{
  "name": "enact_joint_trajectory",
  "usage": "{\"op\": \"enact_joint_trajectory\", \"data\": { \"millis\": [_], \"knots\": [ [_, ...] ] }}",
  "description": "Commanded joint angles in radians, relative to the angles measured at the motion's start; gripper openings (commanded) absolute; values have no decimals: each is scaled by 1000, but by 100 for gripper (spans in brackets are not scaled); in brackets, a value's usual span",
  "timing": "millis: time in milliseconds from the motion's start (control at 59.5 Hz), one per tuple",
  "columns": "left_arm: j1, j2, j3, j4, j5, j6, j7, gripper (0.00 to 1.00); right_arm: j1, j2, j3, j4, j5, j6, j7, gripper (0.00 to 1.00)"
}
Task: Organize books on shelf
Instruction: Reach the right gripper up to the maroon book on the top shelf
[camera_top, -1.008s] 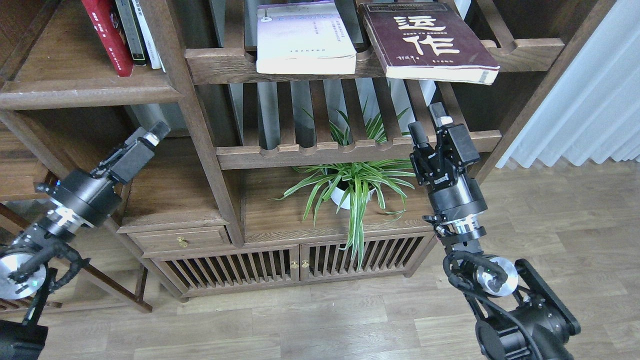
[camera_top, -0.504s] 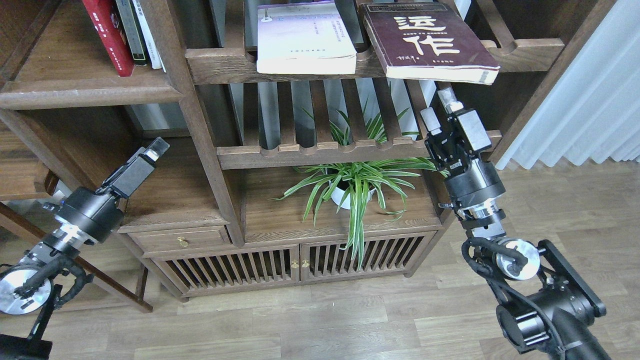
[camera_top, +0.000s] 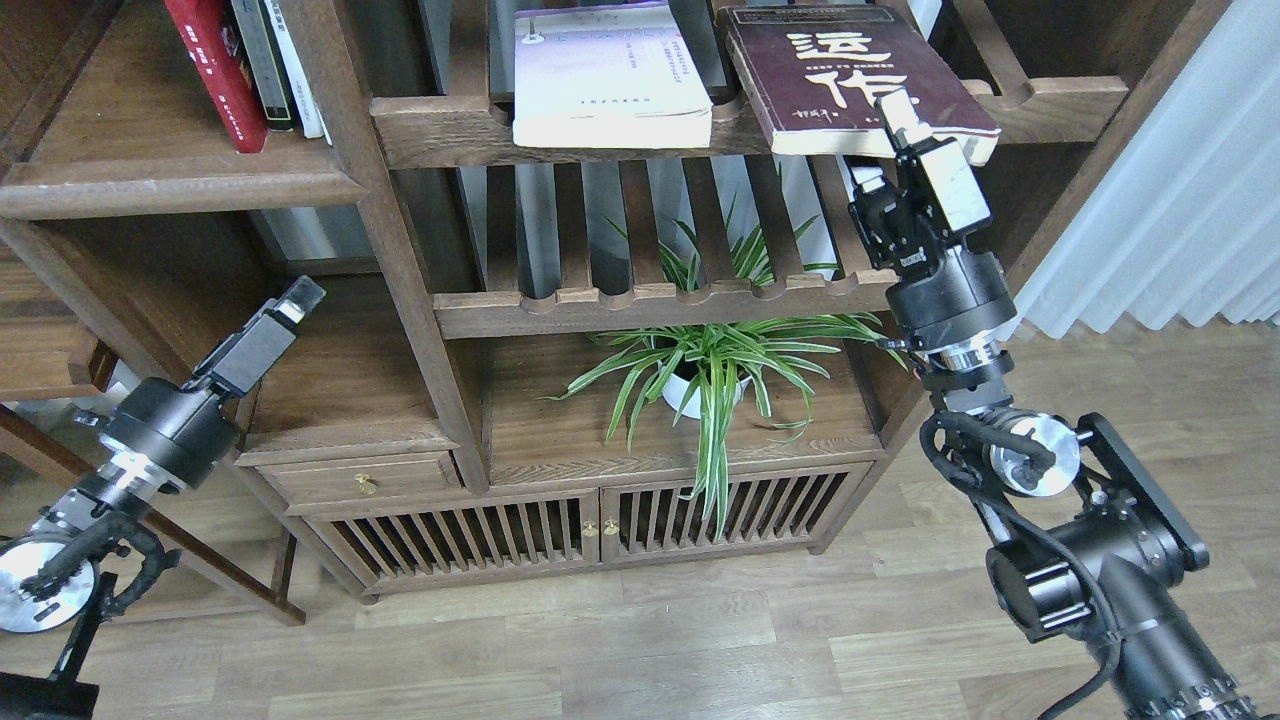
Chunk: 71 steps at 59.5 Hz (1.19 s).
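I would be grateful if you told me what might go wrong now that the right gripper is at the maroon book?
1. The maroon book overhangs the front rail of the slatted rack; a nudge from the right gripper, one finger over its corner and one below, could tip it off.
2. If it falls, it could land on the plant below.
3. A sideways shove could push it into the pale book beside it.

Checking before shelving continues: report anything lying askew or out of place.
Two paperbacks lie flat on the upper slatted rack instead of standing. The maroon book with cream Chinese characters sits crooked, its corner overhanging the front rail by the right gripper. The pale lavender-white book lies nearly square.
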Motion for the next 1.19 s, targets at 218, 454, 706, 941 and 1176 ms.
{"op": "enact_joint_trajectory", "data": {
  "millis": [218,454,706,941,1176],
  "knots": [
    [0,4,-13,21,-3,0,1,99,12,-3,1,-13,6,0,0,83],
    [-2,3,-26,36,-2,0,8,99,44,-4,30,-38,6,-15,0,82],
    [0,6,-28,49,-3,0,6,100,50,-6,42,-44,5,-105,0,82],
    [1,6,-28,56,-5,0,1,100,55,-10,42,-44,5,-137,-2,76],
    [1,4,-28,62,-5,0,0,100,70,-9,42,-52,5,-142,-2,63]
  ]
}}
